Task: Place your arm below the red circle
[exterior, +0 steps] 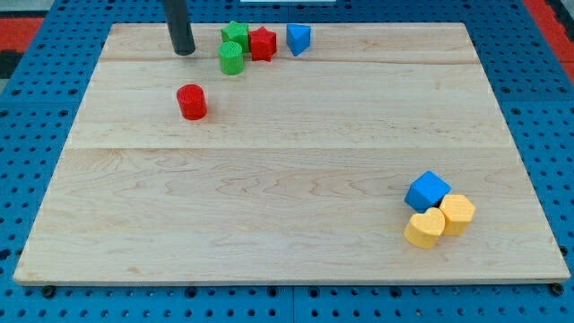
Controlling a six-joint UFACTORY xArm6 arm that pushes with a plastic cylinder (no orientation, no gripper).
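The red circle (191, 101) is a short red cylinder on the wooden board (287, 179), in the upper left part. My tip (184, 51) is the lower end of the dark rod that comes down from the view's top. It rests on the board above the red circle and a little to its left, with a clear gap between them. It touches no block. The nearest other block is a green cylinder (230, 57) to the tip's right.
A green block (235, 35), a red star-like block (262, 43) and a blue block (299, 39) cluster near the top edge. A blue cube (427, 191) and two yellow blocks (424, 229) (457, 213) sit at lower right. Blue pegboard surrounds the board.
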